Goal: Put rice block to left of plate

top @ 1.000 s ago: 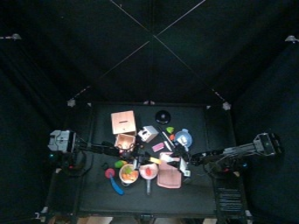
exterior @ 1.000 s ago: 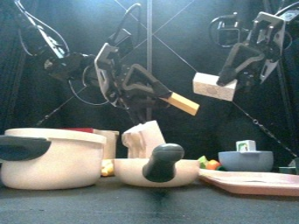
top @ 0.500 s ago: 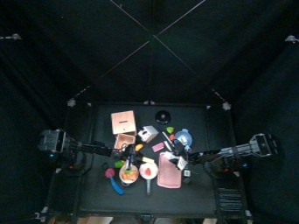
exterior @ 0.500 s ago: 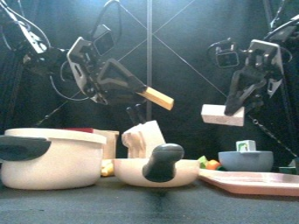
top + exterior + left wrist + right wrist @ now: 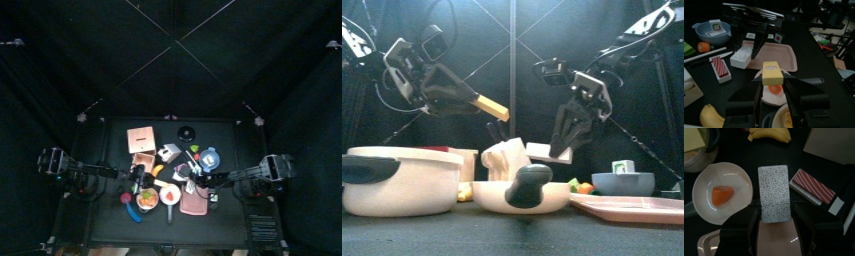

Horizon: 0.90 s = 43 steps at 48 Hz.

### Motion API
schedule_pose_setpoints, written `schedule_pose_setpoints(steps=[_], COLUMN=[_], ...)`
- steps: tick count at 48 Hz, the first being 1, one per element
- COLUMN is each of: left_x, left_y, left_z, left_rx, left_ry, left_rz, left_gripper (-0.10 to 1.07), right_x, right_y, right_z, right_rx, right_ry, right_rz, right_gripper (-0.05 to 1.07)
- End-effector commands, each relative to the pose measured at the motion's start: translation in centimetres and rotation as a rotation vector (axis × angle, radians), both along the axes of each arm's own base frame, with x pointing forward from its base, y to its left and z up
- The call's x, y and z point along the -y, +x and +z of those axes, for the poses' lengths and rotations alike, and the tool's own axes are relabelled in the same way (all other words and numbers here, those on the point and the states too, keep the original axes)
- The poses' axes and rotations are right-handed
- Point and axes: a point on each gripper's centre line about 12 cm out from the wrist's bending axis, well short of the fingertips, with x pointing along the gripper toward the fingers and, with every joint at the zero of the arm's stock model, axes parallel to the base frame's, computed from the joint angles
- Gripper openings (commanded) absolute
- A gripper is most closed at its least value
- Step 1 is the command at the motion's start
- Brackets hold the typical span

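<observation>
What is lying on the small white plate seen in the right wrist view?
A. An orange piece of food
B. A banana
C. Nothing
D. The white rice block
A: the white plate carries an orange piece, while the rice block is held between the right gripper's jaws beside it.

My left gripper (image 5: 486, 103) hangs raised at the left, jaws clamped on something. My right gripper (image 5: 553, 150) angles lower, jaws gripping too.
</observation>
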Motion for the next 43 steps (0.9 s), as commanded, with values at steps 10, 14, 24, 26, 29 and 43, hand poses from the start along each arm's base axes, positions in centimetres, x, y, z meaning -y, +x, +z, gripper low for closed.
schedule_pose_setpoints(steps=[10, 14, 24, 26, 29, 43], left_x=[0.8, 0.8, 1.0, 1.0, 1.0, 1.0], left_y=[-1.0, -1.3, -1.3, -1.3, -1.3, -1.4], left_z=[0.8, 0.7, 0.6, 0.6, 0.6, 0.6], left_rx=[0.032, 0.030, 0.029, 0.028, 0.029, 0.027], left_ry=[0.000, -0.003, -0.004, -0.006, -0.004, -0.006], left_rz=[-0.026, -0.027, -0.032, -0.032, -0.032, -0.032], left_gripper=[0.52, 0.52, 0.52, 0.52, 0.52, 0.52], right_x=[1.6, 1.9, 2.3, 2.3, 2.1, 2.0], right_y=[2.7, 3.1, 3.5, 3.6, 3.8, 4.5], right_z=[0.1, -0.3, -0.9, -1.0, -1.0, -1.7], right_rx=[0.021, 0.017, 0.019, 0.023, 0.036, 0.036], right_ry=[-0.031, -0.028, -0.011, -0.004, 0.009, 0.023], right_rz=[-0.008, -0.013, -0.011, -0.004, 0.010, 0.021], right_gripper=[0.59, 0.59, 0.61, 0.62, 0.63, 0.74])
